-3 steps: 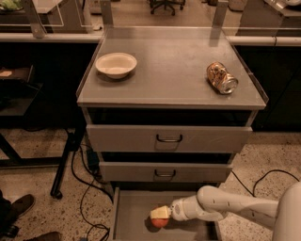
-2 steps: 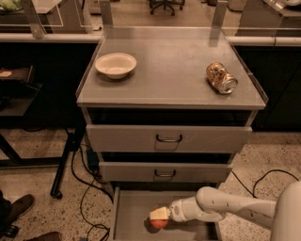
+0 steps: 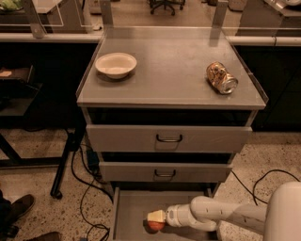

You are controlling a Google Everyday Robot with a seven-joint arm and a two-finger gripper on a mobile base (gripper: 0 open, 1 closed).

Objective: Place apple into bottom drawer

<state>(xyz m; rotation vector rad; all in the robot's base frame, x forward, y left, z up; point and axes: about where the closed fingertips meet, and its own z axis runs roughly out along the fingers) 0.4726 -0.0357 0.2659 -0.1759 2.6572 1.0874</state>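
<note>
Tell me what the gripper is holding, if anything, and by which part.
The gripper covers the top of the apple inside the bottom drawer; whether it grips the apple or the apple rests loose cannot be told.

I take this for a lab or office workroom: speckled terrazzo floor (image 3: 281, 147), loose black floor cables (image 3: 82, 181), a black wheeled office-chair base (image 3: 164, 4) behind the grey metal drawer cabinet (image 3: 174, 61). My gripper (image 3: 156, 217) sits low in the open bottom drawer (image 3: 134, 211).

Counter (image 3: 174, 56): smooth matt grey metal. Bottom drawer (image 3: 134, 207): same finish. Gripper (image 3: 156, 217) (smooth pale casing) inside it, just above the glossy apple (image 3: 153, 227). Can (image 3: 221, 77), right edge: shiny metal.
</note>
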